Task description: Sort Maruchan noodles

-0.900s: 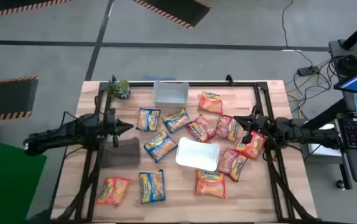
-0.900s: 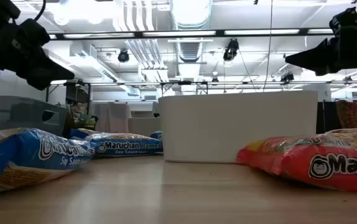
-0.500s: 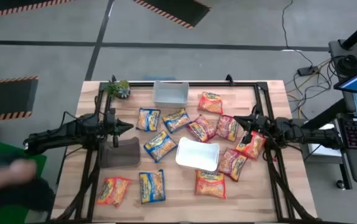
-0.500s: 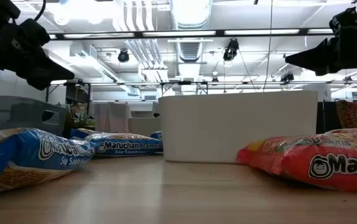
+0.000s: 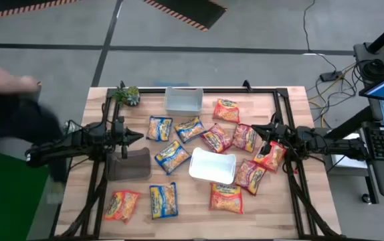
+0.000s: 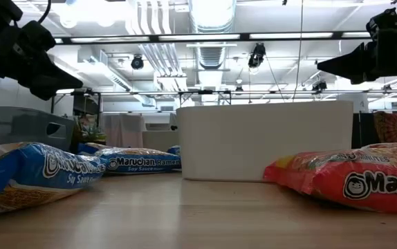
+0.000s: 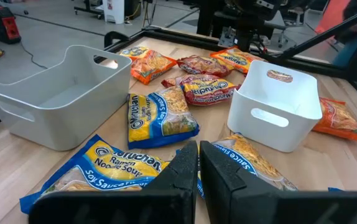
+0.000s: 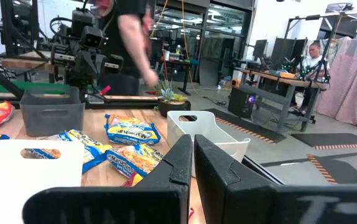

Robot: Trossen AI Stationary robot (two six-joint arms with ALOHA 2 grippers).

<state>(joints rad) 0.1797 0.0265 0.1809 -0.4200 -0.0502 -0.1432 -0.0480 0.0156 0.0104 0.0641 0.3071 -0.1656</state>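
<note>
Maruchan noodles (image 5: 205, 147) lie scattered flat over the wooden tabletop (image 5: 279, 201) in the high view. Four blue-and-yellow packets sit in the middle and left of centre: two just below the clear tray (image 5: 183, 100) at the top centre, one (image 5: 171, 156) just left of the white tray (image 5: 213, 166), and one (image 5: 163, 199) near the lower edge. An orange packet (image 5: 122, 205) lies at the lower left beside that last blue one, another orange packet (image 5: 226, 198) lies just under the white tray, and a third (image 5: 226, 110) sits at the upper right of centre. Red/pink packets cluster to the right of the white tray, between it and the right arm. A dark tray (image 5: 130, 164) stands left of centre, and a small potted plant (image 5: 128, 95) sits at the upper left corner of the tabletop.

Left pincer (image 5: 137, 136) hovers above the tabletop at the left of the frame, just above the dark tray, its two fingers pressed together and gripping nothing, as the left wrist view (image 7: 197, 168) shows. Right pincer (image 5: 256, 132) hovers at the right of the frame over the red/pink cluster, likewise closed and empty in the right wrist view (image 8: 191, 163).

A person (image 5: 8, 110) stands at the far left edge of the high view, beyond the tabletop.
</note>
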